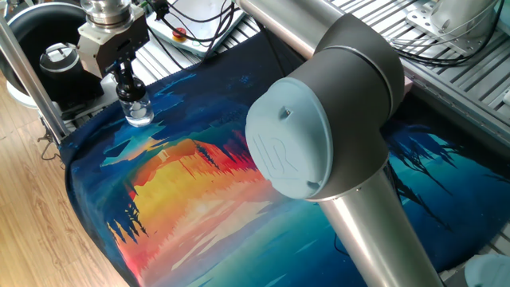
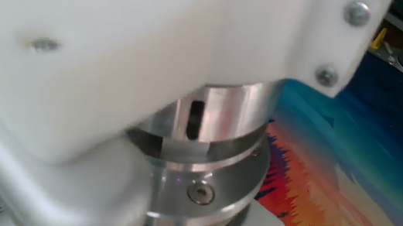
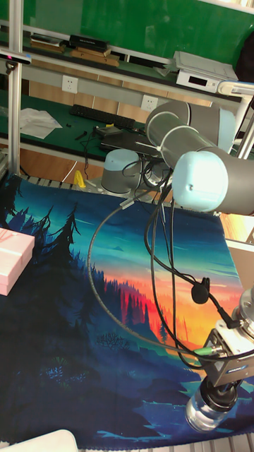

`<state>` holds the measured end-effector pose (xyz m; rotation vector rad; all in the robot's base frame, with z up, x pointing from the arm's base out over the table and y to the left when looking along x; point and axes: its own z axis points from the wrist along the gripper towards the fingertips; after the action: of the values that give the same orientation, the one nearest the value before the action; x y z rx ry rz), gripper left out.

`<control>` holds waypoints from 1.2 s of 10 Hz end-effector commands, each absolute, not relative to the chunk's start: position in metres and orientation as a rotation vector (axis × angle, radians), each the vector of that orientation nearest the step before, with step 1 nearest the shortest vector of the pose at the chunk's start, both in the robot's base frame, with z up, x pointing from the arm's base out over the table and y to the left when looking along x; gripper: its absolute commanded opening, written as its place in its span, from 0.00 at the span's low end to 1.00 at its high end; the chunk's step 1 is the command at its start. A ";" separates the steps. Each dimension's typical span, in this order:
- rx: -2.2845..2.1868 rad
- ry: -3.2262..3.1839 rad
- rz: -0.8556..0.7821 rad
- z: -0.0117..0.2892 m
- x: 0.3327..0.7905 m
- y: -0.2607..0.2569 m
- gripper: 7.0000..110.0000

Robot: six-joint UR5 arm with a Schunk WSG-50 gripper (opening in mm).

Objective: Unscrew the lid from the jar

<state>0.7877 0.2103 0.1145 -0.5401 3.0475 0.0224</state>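
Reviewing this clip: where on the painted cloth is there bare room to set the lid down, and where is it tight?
Free: the orange-and-yellow middle of the cloth, between the jar and the arm's big elbow; also the dark stretch right of the pink box. Tight: the corner where the gripper sits on the lid.

Clear glossy glass jar (image 1: 139, 112), matt black lid (image 1: 127, 85), printed cloth mat (image 1: 199, 183), brushed-metal arm (image 1: 299, 20).

An embossed "UR" logo stands on the pale blue joint cap (image 1: 288, 154) of the robot arm, seen in one fixed view. No other lettering, label or number can be read: the equipment on the far shelves in the tall fixed view is too small.
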 end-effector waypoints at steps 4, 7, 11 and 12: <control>-0.770 3.008 -0.027 0.116 0.789 0.208 0.15; -0.955 2.958 -0.055 0.116 0.791 0.205 0.15; -1.165 2.880 -0.058 0.117 0.792 0.208 0.15; -1.223 2.854 -0.050 0.116 0.793 0.209 0.15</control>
<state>0.7923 0.2054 0.1158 -1.0917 2.9110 -0.0732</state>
